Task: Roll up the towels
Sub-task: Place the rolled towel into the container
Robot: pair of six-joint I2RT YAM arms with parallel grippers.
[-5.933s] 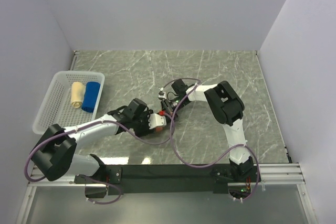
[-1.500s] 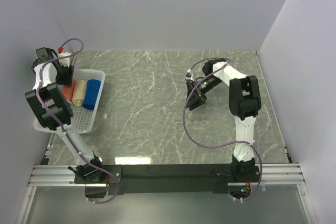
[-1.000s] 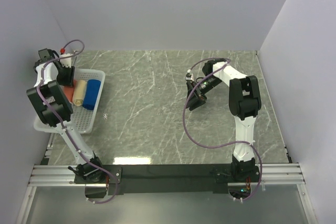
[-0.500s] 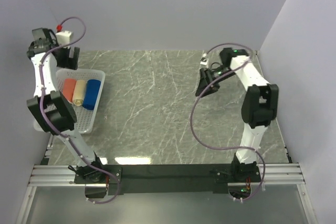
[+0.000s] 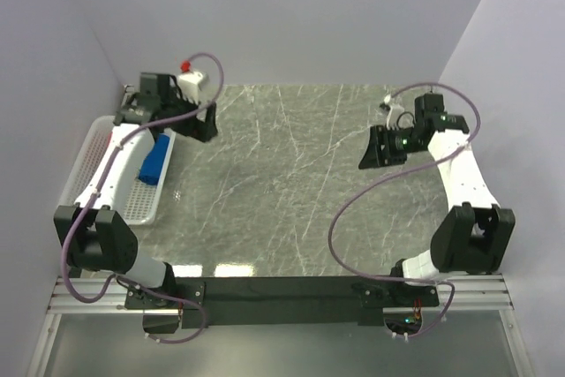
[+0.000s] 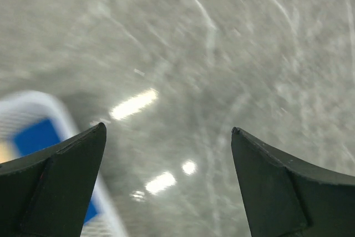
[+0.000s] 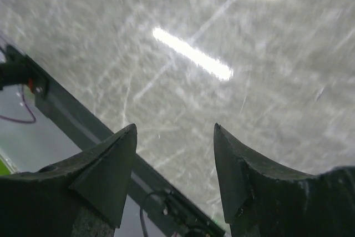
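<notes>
A rolled blue towel (image 5: 153, 163) lies in the white lattice basket (image 5: 81, 184) at the table's left edge. My left arm crosses over the basket and hides whatever lies beside the blue towel. My left gripper (image 5: 201, 123) hangs open and empty above the marble, just right of the basket's far corner. In the left wrist view the left gripper (image 6: 168, 129) has its jaws wide apart, and the blue towel (image 6: 30, 137) is a blur at the lower left. My right gripper (image 5: 371, 149) is raised over the right side of the table. The right gripper (image 7: 175, 126) is open and empty.
The grey marble tabletop (image 5: 282, 183) stretches between the two arms. White walls close in the back and both sides. The black mounting rail (image 7: 83, 131) runs along the near edge, below the right gripper's fingers.
The left gripper opened and rose from the basket, then swung right over the table beside it. The right arm lifted and moved right, its jaws widening.
</notes>
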